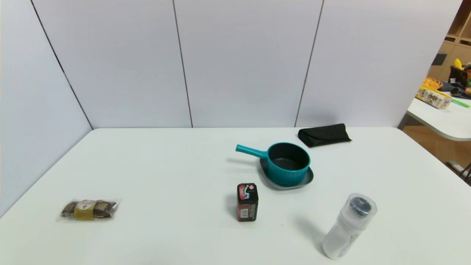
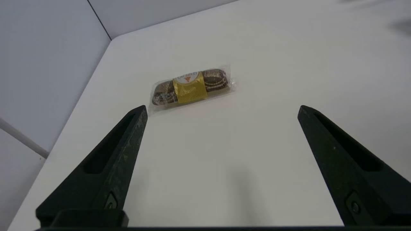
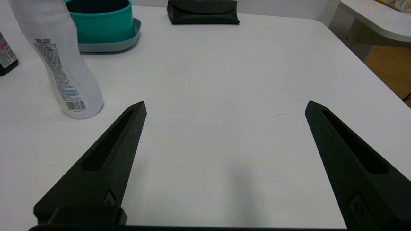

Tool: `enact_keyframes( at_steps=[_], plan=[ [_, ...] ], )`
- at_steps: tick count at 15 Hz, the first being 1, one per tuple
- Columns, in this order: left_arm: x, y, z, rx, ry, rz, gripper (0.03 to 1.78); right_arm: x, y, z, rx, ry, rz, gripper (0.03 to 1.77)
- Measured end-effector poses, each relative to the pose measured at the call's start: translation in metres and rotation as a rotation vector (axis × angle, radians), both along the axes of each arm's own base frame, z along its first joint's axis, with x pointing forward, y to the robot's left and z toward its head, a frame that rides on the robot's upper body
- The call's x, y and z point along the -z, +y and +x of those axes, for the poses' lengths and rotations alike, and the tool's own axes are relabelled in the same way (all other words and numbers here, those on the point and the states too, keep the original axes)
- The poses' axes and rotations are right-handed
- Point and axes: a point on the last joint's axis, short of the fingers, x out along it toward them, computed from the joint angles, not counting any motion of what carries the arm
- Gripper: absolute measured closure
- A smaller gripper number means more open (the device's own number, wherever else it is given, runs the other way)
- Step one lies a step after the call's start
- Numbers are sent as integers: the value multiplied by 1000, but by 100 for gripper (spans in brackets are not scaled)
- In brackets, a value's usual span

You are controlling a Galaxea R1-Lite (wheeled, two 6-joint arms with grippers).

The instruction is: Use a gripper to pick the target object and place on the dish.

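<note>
Both my grippers, left and right, gaped wide, empty, pan sat on dish, box just beside dish.

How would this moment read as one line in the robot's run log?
saucepan: on dish | left gripper: open, empty, near snack pack | right gripper: open, empty, beside bottle | stage: placed

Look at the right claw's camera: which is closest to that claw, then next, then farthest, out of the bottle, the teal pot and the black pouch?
1. Bottle, just beyond the open right gripper, standing upright.
2. Teal pot, behind the bottle, on the dish.
3. Black pouch, at the table's far edge.
</note>
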Motion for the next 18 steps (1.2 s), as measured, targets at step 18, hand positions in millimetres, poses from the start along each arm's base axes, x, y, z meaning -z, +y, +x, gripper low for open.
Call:
enact_keyframes(
  at_steps=[18],
  plan=[
    [12, 2, -6, -73, 3, -232, 12, 0, 0, 0, -2, 0, -5, 9]
  ],
)
